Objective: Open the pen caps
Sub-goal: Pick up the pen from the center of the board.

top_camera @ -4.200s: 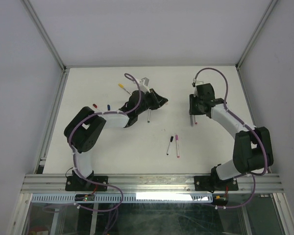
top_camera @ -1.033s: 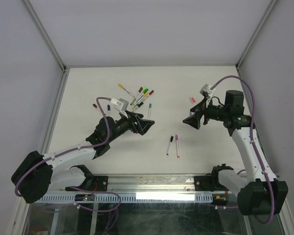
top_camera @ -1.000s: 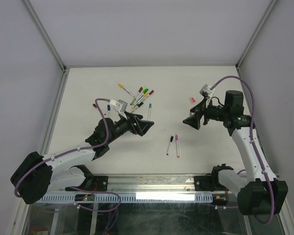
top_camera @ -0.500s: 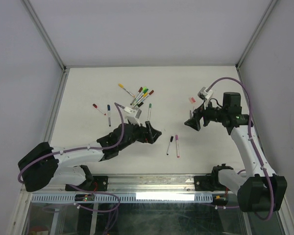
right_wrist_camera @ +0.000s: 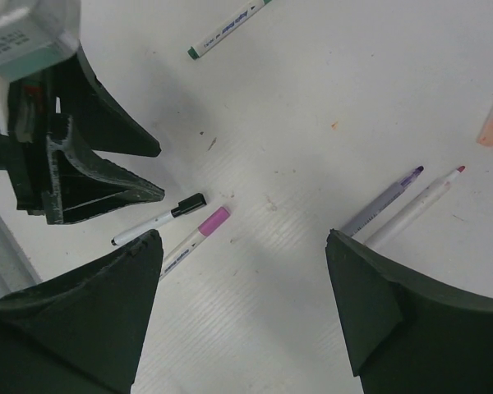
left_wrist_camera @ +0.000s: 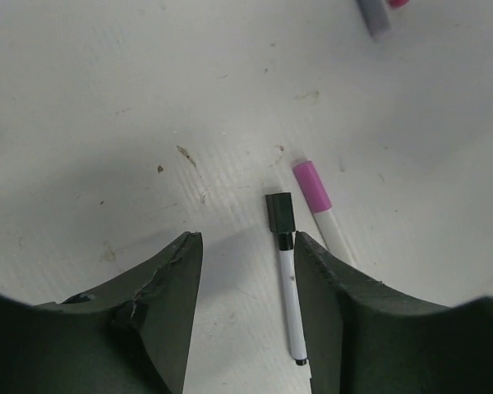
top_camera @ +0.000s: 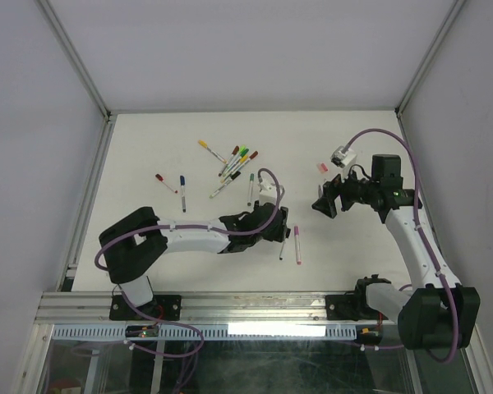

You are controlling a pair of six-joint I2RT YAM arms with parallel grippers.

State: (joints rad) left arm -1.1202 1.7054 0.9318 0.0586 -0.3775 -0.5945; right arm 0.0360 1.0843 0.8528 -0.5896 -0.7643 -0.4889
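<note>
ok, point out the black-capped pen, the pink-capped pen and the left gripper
black-capped pen [left_wrist_camera: 288, 277], left wrist view, mid barrel
pink-capped pen [left_wrist_camera: 327, 220], left wrist view, barrel below cap
left gripper [left_wrist_camera: 246, 246], left wrist view, midway between fingertips

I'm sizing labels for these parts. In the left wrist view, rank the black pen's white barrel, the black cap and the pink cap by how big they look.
1. white barrel, clearly the longest.
2. pink cap, slightly longer than the black one.
3. black cap.
The two caps look close, so their order is tentative.
</note>
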